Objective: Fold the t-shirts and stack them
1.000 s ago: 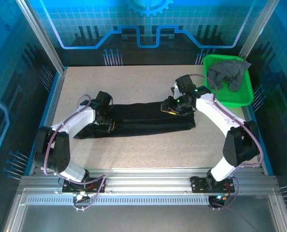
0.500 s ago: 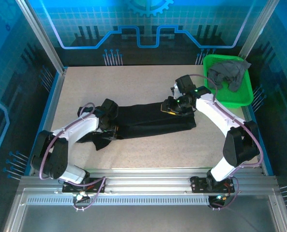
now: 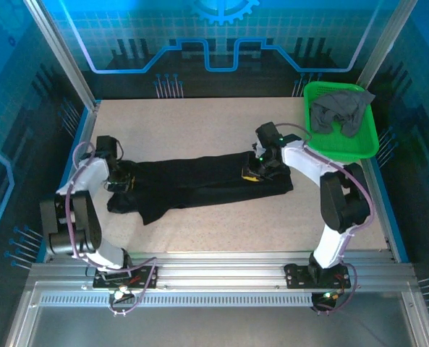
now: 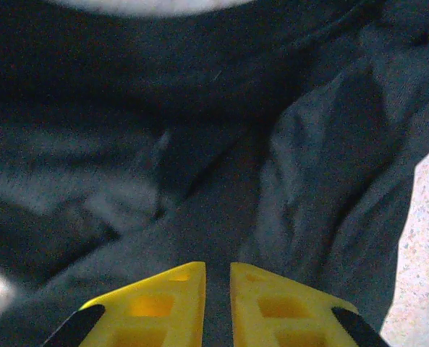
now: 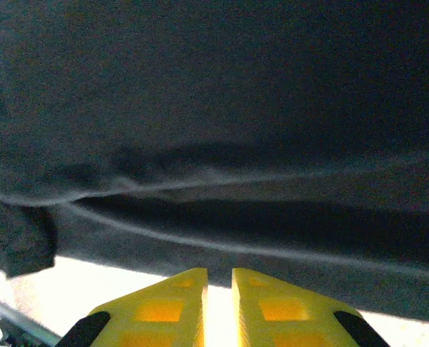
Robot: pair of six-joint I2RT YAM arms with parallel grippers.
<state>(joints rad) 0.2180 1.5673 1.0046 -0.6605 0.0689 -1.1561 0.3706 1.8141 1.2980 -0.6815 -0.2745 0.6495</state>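
Speckled tabletop point(image 3: 200, 123) carried the black shirt point(image 3: 200, 189), stretched in a long rumpled band across the middle. At its left end the left gripper point(image 3: 121, 181) hovered over the cloth, jaws nearly together. Toward the right end the right gripper point(image 3: 252, 171) hovered over the shirt likewise. Far right, a grey shirt point(image 3: 342, 108) lay bunched in the green basket point(image 3: 366, 148).

I see the first t-shirt point(image 3: 200, 184) lying on the counter point(image 3: 200, 123) across the middle of the frame, my left pincer point(image 3: 121, 184) at its left end and my right pincer point(image 3: 252, 172) over its right part. The second t-shirt point(image 3: 341, 108) sits in the basket point(image 3: 344, 154) at upper right.
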